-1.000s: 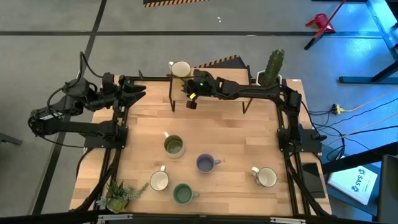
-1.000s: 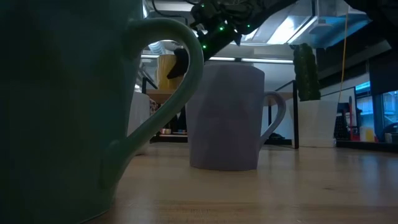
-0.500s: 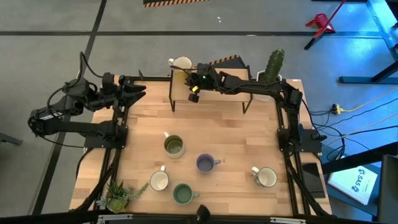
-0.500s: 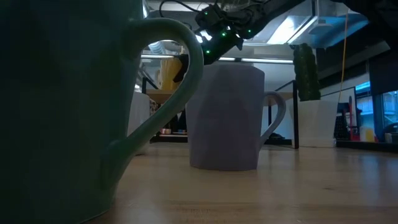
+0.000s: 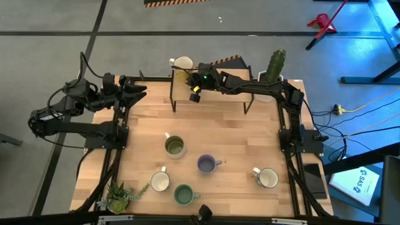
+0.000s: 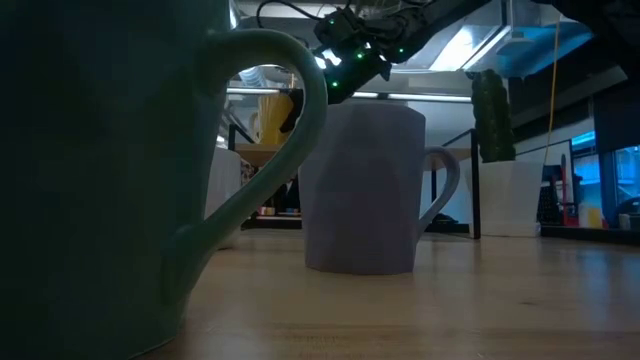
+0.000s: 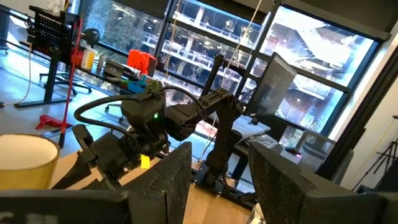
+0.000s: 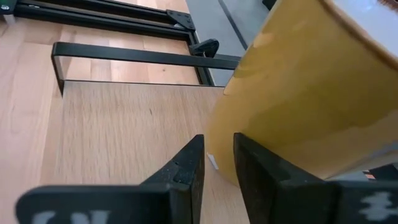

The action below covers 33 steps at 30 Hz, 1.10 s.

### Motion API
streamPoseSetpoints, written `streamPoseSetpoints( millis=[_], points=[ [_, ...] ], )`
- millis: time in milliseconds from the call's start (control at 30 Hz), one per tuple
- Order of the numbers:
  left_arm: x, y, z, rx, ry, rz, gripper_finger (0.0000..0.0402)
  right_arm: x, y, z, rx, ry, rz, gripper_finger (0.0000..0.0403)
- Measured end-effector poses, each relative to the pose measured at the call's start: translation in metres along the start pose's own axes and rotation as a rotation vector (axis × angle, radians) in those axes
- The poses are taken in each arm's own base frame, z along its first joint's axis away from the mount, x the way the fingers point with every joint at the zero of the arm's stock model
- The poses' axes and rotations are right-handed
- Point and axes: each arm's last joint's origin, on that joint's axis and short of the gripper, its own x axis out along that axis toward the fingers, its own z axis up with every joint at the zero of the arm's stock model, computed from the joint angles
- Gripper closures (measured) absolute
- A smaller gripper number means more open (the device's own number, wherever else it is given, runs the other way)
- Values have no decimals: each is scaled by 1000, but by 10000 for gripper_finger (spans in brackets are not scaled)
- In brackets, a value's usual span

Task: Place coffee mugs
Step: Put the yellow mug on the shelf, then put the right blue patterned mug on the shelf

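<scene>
A cream-yellow mug (image 5: 182, 64) stands upright on its base at the left end of the raised wooden shelf (image 8: 124, 124) by the table's far edge. My right gripper (image 5: 189, 75) reaches slanting down along the mug's near side, its fingers (image 8: 219, 146) a narrow gap apart with nothing between them. Five more mugs stand upright on the table: olive (image 5: 175, 147), purple (image 5: 205, 164), white (image 5: 160, 182), green (image 5: 184, 195) and white (image 5: 268, 178). My left gripper (image 5: 142, 92) waits open at the table's far-left corner, touching nothing. My right gripper lies with the outer side of one finger (image 8: 261, 174) along the mug's lower wall (image 8: 249, 143), near the base. It comes slanting down from the table's right, on the mug's near side. That finger covers the meeting place, so I cannot tell whether it touches.
A cactus in a white pot (image 5: 275, 69) stands at the far-right corner, and a small green plant (image 5: 122, 195) at the near-left corner. The shelf's black legs (image 5: 174, 94) stand on the table. In the low view the green mug (image 6: 100, 180) and purple mug (image 6: 365, 185) fill the foreground.
My right gripper moved a little toward the table's far edge, and the cream-yellow mug shifted the same way on the shelf's left end, staying upright. The mug has been still for the last half second.
</scene>
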Motion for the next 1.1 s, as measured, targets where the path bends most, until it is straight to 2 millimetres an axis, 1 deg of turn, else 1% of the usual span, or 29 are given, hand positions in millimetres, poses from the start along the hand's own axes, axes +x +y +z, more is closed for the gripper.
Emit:
streamPoseSetpoints(
  millis=[67,167,233,300,367,433,500,567,667,800,867,967,1100],
  points=[
    [0,0,0,1,0,0,248,-1,2,1,5,-8,40,320],
    [0,0,0,1,0,0,248,-15,3,5,25,0,157,320],
    [0,0,0,1,1,0,248,-34,2,11,31,56,241,320],
    [0,0,0,1,1,0,248,-58,0,17,40,144,313,320],
    [0,0,0,2,2,0,248,-86,2,21,51,270,399,320],
    [0,0,0,2,4,1,248,-117,9,25,44,399,459,320],
    [0,0,-1,5,7,6,248,-150,19,29,22,513,502,320],
    [0,1,-1,23,1,21,248,-186,31,33,22,595,499,320],
    [0,1,0,36,-8,44,248,-235,49,36,52,663,397,320],
    [0,2,0,38,-9,47,248,-287,73,28,166,727,277,320],
    [0,2,-1,49,-3,45,248,-307,88,21,228,762,268,320],
    [0,3,-5,63,38,61,248,-328,113,10,274,782,289,315],
    [0,5,-9,68,77,79,248,-343,149,-9,269,882,333,290]
  ],
)
